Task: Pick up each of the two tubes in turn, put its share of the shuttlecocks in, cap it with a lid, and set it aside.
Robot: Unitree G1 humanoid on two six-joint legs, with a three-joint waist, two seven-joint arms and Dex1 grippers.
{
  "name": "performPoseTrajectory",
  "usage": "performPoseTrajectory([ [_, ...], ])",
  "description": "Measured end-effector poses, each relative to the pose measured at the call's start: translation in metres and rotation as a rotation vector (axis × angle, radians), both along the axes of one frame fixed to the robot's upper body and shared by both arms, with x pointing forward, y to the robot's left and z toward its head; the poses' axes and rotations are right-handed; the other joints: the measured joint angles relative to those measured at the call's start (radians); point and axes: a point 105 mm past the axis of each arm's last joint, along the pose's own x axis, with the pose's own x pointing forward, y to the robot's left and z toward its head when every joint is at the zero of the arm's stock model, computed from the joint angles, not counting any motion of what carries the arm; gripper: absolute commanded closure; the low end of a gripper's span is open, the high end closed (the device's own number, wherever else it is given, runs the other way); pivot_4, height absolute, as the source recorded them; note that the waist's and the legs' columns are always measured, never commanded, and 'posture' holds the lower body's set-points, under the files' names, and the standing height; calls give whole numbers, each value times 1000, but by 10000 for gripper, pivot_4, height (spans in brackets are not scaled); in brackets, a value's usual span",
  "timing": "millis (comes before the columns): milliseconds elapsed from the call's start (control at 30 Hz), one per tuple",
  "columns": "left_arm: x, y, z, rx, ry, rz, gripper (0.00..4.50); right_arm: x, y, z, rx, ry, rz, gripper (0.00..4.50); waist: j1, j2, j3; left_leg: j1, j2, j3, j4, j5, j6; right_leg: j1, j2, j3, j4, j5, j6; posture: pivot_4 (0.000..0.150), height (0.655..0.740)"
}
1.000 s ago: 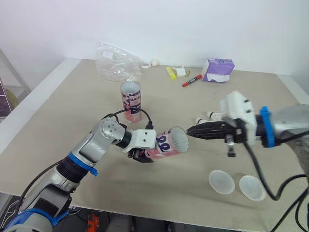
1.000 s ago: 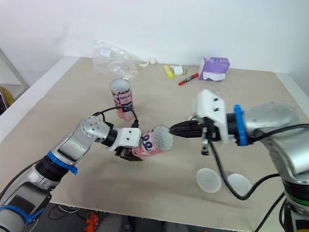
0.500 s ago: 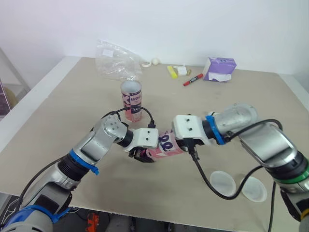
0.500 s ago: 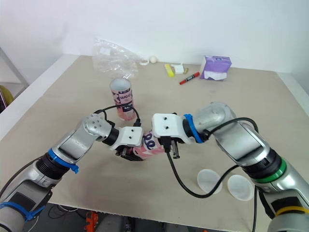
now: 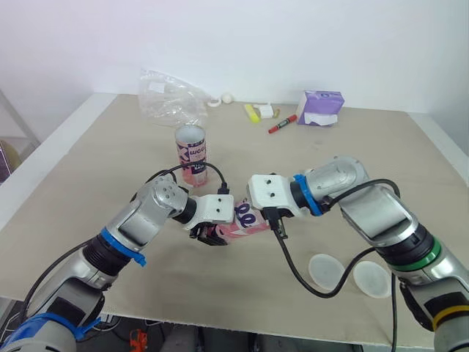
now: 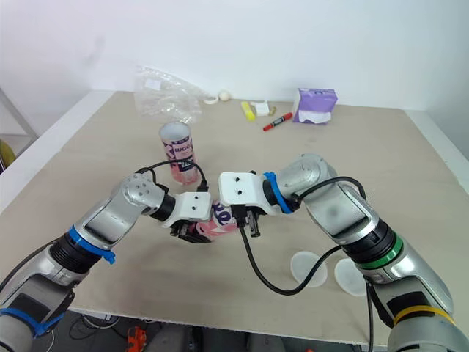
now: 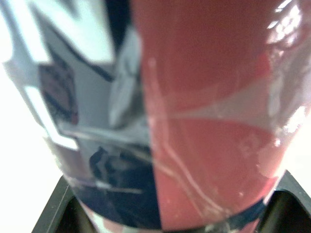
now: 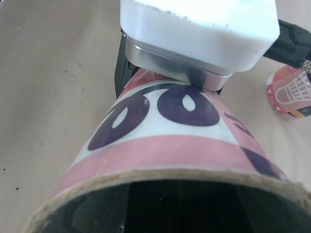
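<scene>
Beige tabletop (image 5: 95,176). Left hand (image 5: 212,236) clamped on pink tube (image 5: 247,220), lying sideways at frame centre. Right hand (image 5: 270,199) against tube mouth; closed. Second tube (image 5: 191,150) upright, upper left of centre. Two lids (image 5: 325,270) lower right.

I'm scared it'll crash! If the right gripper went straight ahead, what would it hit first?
Probably the dark inside of the pink tube held by the left gripper; how deep is unclear.
</scene>
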Motion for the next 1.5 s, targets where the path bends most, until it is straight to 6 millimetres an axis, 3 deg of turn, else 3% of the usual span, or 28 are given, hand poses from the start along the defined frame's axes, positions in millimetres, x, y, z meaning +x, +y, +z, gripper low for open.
performPoseTrajectory([
  [333,4,8,-3,33,-5,35,16324,7,8,-9,22,5,24,43428,-1,4,-4,10,10,-1,-9,-6,-14,0,-15,-33,-2,0,0,1500,7400],
  [633,5,7,-2,19,-10,36,16324,10,3,-5,40,8,19,43428,3,13,-3,9,11,-8,-15,-2,-19,-1,-12,-49,-6,0,0,1500,7400],
  [767,3,1,0,-13,-12,11,16324,5,-9,0,58,36,-8,43428,9,14,-1,1,9,-6,-15,9,-18,-1,-13,-48,-7,1,-2,1500,7400],
  [1033,5,-13,8,-140,-41,-35,16324,-10,-43,42,204,51,-121,43428,30,8,4,-29,1,-6,-12,6,-12,-15,-16,-44,-15,11,-6,1500,7400],
  [1367,13,-14,5,-229,-80,-33,16324,-18,-94,58,364,117,-343,43428,29,2,9,-29,-2,-7,-11,5,-8,-13,-18,-43,-16,6,0,1500,7400],
  [1500,11,-14,3,-285,-92,-43,16324,-24,-127,64,415,133,-479,43428,31,1,9,-29,-2,-7,-11,5,-8,-13,-19,-42,-16,10,-4,1500,7400],
])
